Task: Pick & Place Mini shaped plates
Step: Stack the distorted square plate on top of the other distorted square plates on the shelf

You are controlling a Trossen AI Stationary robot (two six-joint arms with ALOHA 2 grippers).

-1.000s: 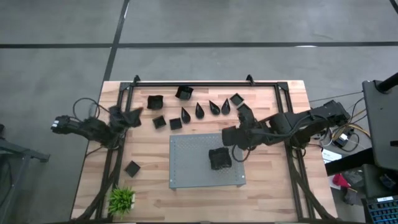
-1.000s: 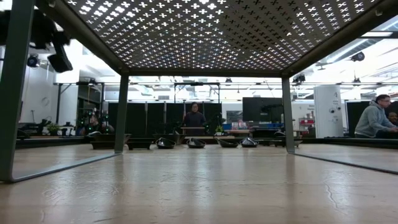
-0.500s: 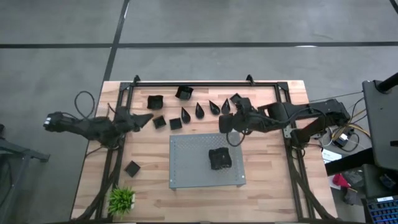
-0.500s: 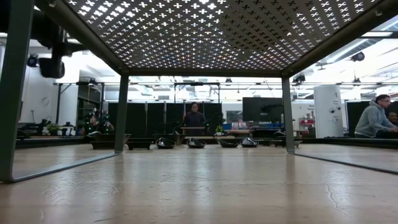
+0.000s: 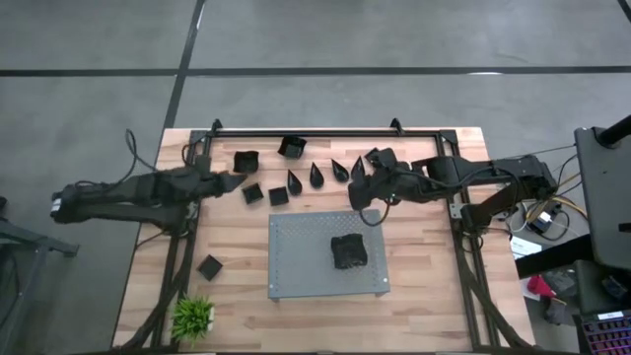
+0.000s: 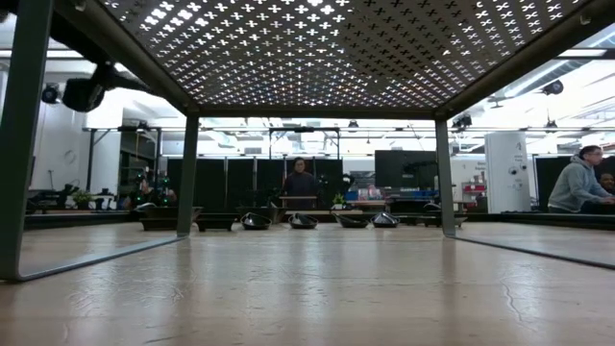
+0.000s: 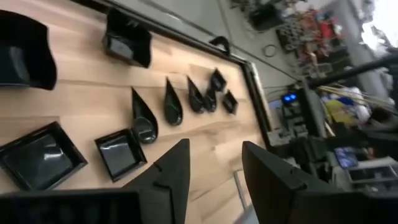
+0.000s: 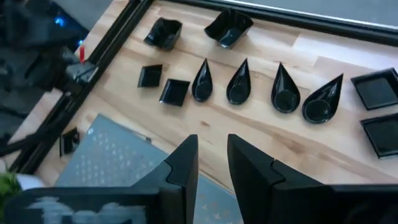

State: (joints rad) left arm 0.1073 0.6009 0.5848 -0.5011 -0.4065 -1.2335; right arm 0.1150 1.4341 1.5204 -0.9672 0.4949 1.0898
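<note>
Black little plates (image 5: 315,175) lie in a row along the far side of my wooden tabletop (image 5: 424,306), with a rough black lump on the grey board (image 5: 296,266). My left end effector (image 5: 235,180) hovers beside the square ones and my right end effector (image 5: 361,195) near the teardrops, both with fingers apart and holding nothing.

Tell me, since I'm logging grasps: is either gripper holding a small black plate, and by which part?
Nothing is held. The left gripper and the right gripper both show empty gaps between their dark fingers, above the wooden table.
</note>
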